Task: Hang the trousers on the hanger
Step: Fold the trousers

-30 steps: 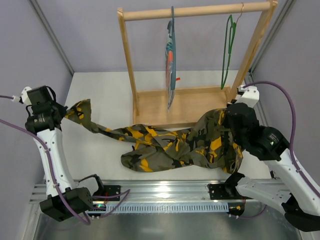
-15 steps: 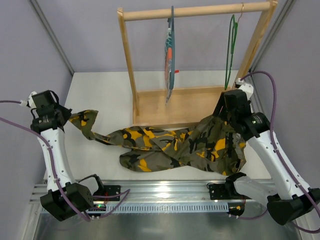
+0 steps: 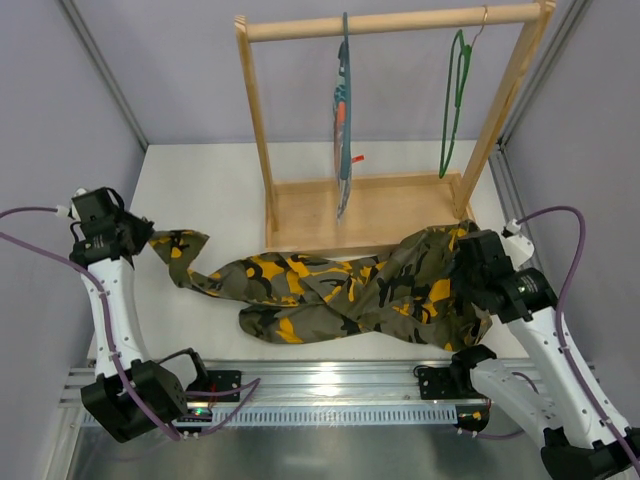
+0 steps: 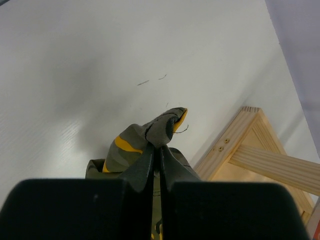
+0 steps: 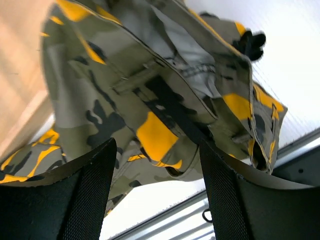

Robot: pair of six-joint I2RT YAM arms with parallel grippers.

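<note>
The camouflage trousers (image 3: 340,295) lie crumpled across the table in front of the rack, waist to the right. My left gripper (image 3: 150,240) is shut on the end of one trouser leg (image 4: 161,125) at the left, its fingertips (image 4: 150,150) pinching the hem well above the table. My right gripper (image 5: 157,165) stands open over the waist (image 5: 150,100), with nothing between its fingers. In the top view the right gripper (image 3: 468,262) hovers at the trousers' right end. The green wire hanger (image 3: 455,100) hangs bare on the rack's rod at the right.
A wooden rack (image 3: 370,210) stands at the back, its base plate touching the trousers. A blue-grey hanger with a striped cloth (image 3: 342,110) hangs mid-rod. The rack's base corner (image 4: 245,145) lies right of the left gripper. The metal rail (image 3: 320,385) runs along the near edge.
My right gripper has opened, let go of the waist and drawn back from the rack toward the near edge. The left gripper has carried the leg end slightly nearer and to the right.
</note>
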